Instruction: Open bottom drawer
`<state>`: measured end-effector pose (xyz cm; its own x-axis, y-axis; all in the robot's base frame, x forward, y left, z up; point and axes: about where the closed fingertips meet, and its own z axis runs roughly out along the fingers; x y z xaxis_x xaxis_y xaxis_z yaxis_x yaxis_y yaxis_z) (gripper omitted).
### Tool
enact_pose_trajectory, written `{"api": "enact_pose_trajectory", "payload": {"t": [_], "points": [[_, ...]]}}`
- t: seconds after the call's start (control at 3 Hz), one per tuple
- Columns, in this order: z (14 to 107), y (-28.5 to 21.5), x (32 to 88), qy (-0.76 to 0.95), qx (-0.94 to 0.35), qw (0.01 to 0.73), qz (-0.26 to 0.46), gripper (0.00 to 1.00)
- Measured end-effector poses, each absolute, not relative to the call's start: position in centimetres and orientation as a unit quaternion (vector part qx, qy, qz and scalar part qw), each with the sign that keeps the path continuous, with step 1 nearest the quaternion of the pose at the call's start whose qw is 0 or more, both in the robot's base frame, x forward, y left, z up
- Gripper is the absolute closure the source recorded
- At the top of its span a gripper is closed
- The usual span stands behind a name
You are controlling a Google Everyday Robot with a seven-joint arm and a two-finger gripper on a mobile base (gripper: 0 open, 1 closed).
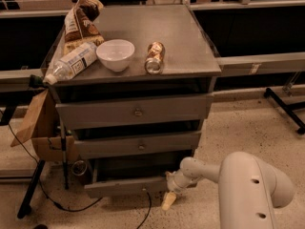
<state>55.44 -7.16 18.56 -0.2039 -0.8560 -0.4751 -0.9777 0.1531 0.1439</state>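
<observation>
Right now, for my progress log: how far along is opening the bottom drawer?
Done: the bottom drawer is partly out, its front ahead of the two drawers above. In hand: the gripper sits low by the front's right end. Left: drawing it out further.

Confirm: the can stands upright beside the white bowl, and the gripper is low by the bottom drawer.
Wrong: the camera view shows the can lying on its side beside the white bowl. The gripper is low by the bottom drawer.
</observation>
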Motion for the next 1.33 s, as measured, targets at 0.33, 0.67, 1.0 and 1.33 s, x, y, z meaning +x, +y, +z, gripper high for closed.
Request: {"api": "enact_pose_trajectory", "payload": {"t": [0.33,0.67,1.0,1.33], "points": [[18.7,-7.2,55.5,0.746,-0.615,0.142,0.214,0.18],[18.7,-7.3,55.3,0.746,-0.615,0.141,0.213,0.41],[19.5,-7.3,55.7,0.746,-0.615,0.141,0.213,0.65],[20.0,-7.3,56.1,0.746,-0.615,0.141,0.213,0.89]]}}
